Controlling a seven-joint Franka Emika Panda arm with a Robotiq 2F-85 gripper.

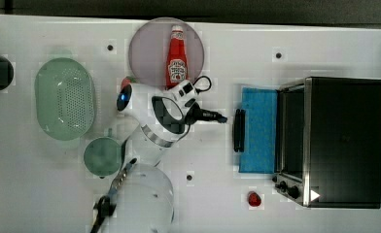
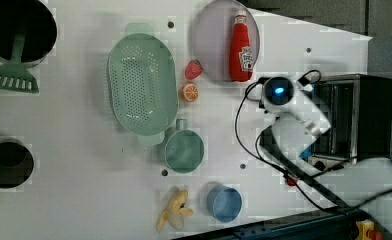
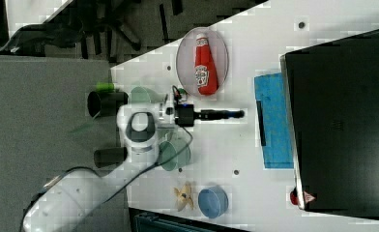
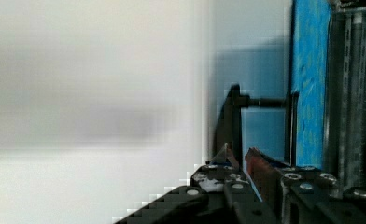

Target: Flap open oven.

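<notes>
Top view: oven [image 1: 344, 141] at right of table, door [image 1: 257, 130] already flapped down flat, handle [image 1: 238, 130] running top-to-bottom; gripper [image 1: 221, 118] just left of handle, apart.
Right view: same gap, gripper [image 3: 238, 114] aimed at handle.
Wrist view: fingers [image 4: 260, 170] near together, grasping nothing.

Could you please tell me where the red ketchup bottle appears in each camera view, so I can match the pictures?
Top view: the red ketchup bottle lies upper centre, on the round grey plate.
Left view: upper right of centre, on that plate.
Right view: upper centre, on that plate.
Wrist view: not in it.
Shared landmark: the boxy black-topped oven, its blue glass door flapped open.
</notes>
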